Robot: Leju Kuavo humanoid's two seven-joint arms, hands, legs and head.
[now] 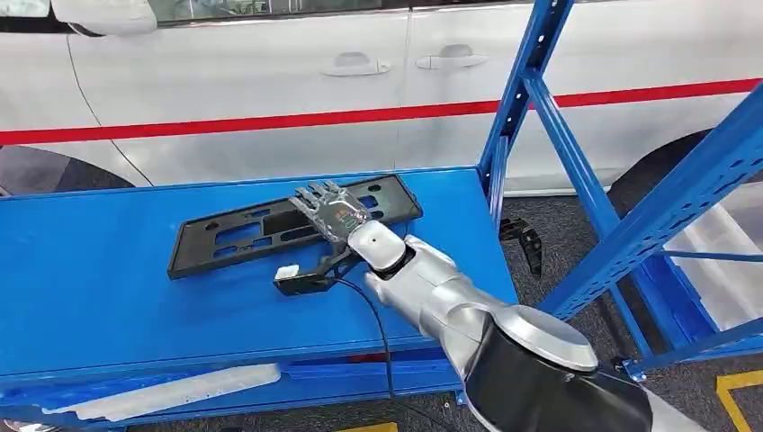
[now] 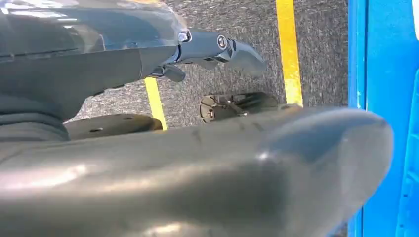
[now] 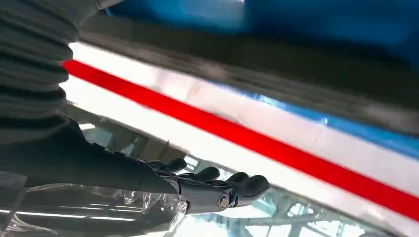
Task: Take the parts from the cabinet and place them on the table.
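A flat black plastic part point(image 1: 234, 236) with several cut-outs lies on the blue table point(image 1: 90, 279), its right end near the table's back right corner. My right hand point(image 1: 328, 209) hovers flat over that right end, fingers stretched out and apart, with nothing gripped. The right wrist view shows the same hand point(image 3: 212, 187) with straight fingers and the part as a dark blurred band point(image 3: 276, 64) close by. My left hand point(image 2: 197, 49) hangs beside the table's edge above the floor, fingers extended and holding nothing.
A blue steel rack point(image 1: 558, 135) stands just right of the table, with a small black piece point(image 1: 526, 238) low between them. A white car point(image 1: 270, 72) with a red stripe is behind the table. Yellow lines point(image 2: 289, 49) mark the grey floor.
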